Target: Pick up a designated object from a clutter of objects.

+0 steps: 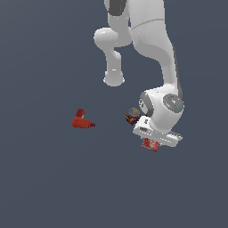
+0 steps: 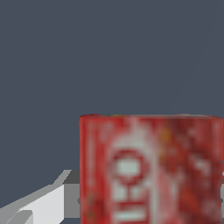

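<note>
The designated object, a flat red box (image 1: 150, 144) with white lettering, sits right under the white hand. My gripper (image 1: 151, 141) is closed around it. In the wrist view the red box (image 2: 151, 170) fills the lower right of the frame close to the camera, and one grey finger (image 2: 48, 205) lies against its edge; the other finger is hidden behind the box. The rest of the clutter lies apart: a red drill-shaped tool (image 1: 82, 120) toward the exterior view's left and a short multicoloured can (image 1: 132, 116) just beside the hand. The marker is out of view.
The white arm's base (image 1: 114, 79) stands behind the can. The floor (image 1: 53, 187) is a plain dark blue-grey surface all round.
</note>
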